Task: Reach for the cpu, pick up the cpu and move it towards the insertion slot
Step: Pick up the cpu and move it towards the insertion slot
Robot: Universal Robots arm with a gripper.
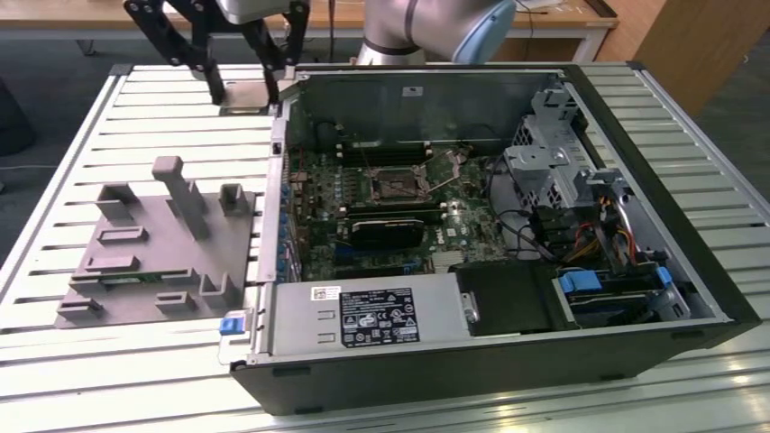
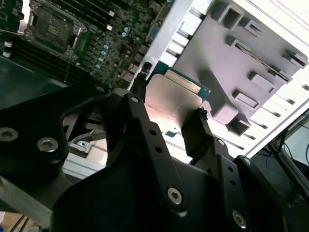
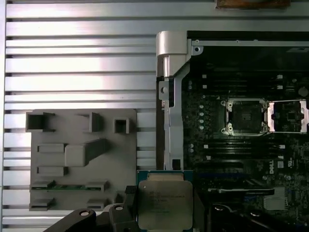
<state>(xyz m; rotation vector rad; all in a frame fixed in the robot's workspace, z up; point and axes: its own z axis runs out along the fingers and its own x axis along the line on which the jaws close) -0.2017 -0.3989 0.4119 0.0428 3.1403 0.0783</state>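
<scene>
First wrist view: the cpu (image 3: 161, 204) sits pinched between the two black fingers of the gripper (image 3: 161, 212), its silvery top facing the camera and a green rim showing along one edge. Second wrist view confirms the grip: one finger (image 2: 195, 133) presses against an edge of the cpu (image 2: 171, 99), the opposite finger on the far edge, so the jaws are closed onto the chip and it is lifted clear of any surface. In the first wrist view the chip hangs over the slatted metal table (image 3: 77, 63), just beside the side wall of the open computer case (image 3: 166, 96) and next to the grey fixture block (image 3: 82, 154). The insertion slot (image 3: 246, 116) on the green motherboard is well apart from the chip, with its metal frame (image 3: 287, 116) swung open alongside. In the exterior view the gripper (image 1: 247, 86) hovers just outside the case, with the insertion slot (image 1: 395, 183) inside.
</scene>
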